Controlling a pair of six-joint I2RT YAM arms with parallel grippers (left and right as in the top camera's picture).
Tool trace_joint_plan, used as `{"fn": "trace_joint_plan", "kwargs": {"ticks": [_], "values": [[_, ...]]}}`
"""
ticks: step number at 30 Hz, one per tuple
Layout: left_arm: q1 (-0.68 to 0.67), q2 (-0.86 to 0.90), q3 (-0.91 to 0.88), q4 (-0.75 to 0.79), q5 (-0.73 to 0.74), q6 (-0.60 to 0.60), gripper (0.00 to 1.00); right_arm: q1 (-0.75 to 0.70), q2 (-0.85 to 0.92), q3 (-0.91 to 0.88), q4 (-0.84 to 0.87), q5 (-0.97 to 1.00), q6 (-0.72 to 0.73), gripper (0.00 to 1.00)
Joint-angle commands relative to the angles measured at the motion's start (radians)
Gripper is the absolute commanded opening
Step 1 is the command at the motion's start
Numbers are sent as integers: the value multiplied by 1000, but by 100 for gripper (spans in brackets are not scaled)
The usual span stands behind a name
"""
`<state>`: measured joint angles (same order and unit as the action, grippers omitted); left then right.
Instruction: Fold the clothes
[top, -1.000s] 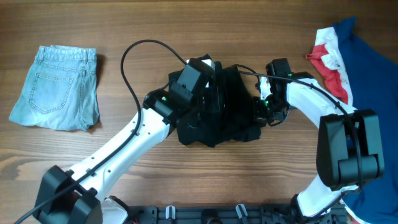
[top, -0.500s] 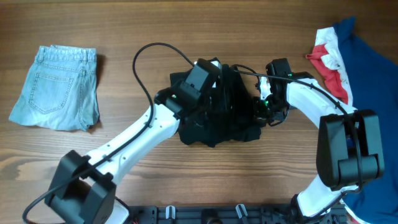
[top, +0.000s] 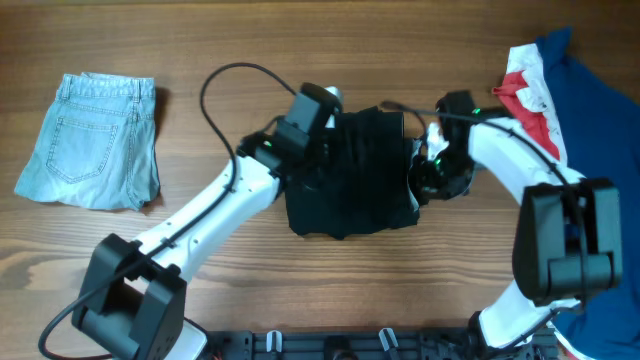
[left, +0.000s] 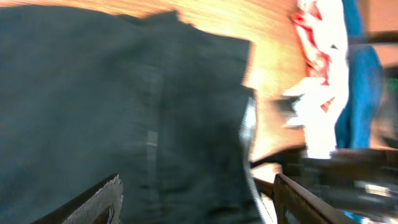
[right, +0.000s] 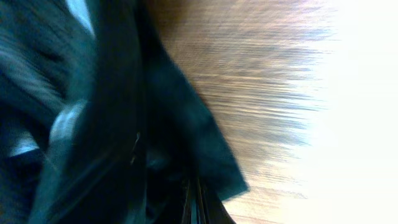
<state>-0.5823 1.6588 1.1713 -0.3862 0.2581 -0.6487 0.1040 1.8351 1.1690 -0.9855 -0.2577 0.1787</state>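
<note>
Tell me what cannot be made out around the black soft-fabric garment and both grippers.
Right gripper: shut, but right wrist view blurred.
Black soft-fabric garment: folds unreadable, left wrist blur.
Navy, red and white garments: cut off, overhead right edge.

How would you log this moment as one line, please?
task: fold clothes | black garment: rumpled, mid-table | left pincer: open over it | right pincer: looks shut on its right edge
</note>
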Motion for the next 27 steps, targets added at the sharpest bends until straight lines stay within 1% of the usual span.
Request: {"fn": "trace_joint_plan", "kwargs": {"ticks": [1, 2, 3, 4, 6, 8, 11, 14, 17, 18, 22, 26, 27], "values": [[80, -23, 21, -37, -111, 43, 75, -28, -160, 140, -60, 47, 7, 4], [99, -23, 21, -37, -141, 43, 75, -27, -197, 158, -77, 45, 8, 4], [117, -20, 21, -34, -161, 43, 73, -23, -233, 161, -87, 22, 7, 4], [130, -18, 21, -29, -170, 45, 70, -19, -255, 161, -98, -2, 6, 4], [154, -1, 21, 0, -171, 78, 68, 5, -282, 160, -128, -61, -13, 4], [167, 35, 21, 37, -170, 96, 66, 54, -281, 154, -137, -97, -47, 4], [168, 97, 21, 69, -170, 96, 65, 125, -274, 123, -116, -96, -47, 4], [168, 176, 21, 68, -169, 95, 65, 184, -254, 55, -56, -96, -19, 4], [168, 245, 21, 43, -169, 95, 66, 209, -229, -18, 5, -97, 8, 4], [168, 261, 21, 36, -170, 95, 66, 213, -219, -39, 24, -97, 8, 3], [169, 296, 21, -14, -170, 95, 70, 217, -153, -123, 126, -90, 8, 5], [169, 299, 21, -129, -182, 95, 70, 216, -53, -170, 203, -6, 17, 5], [168, 299, 20, -182, -210, 95, 69, 216, -24, -170, 209, 30, 38, 5]]}}
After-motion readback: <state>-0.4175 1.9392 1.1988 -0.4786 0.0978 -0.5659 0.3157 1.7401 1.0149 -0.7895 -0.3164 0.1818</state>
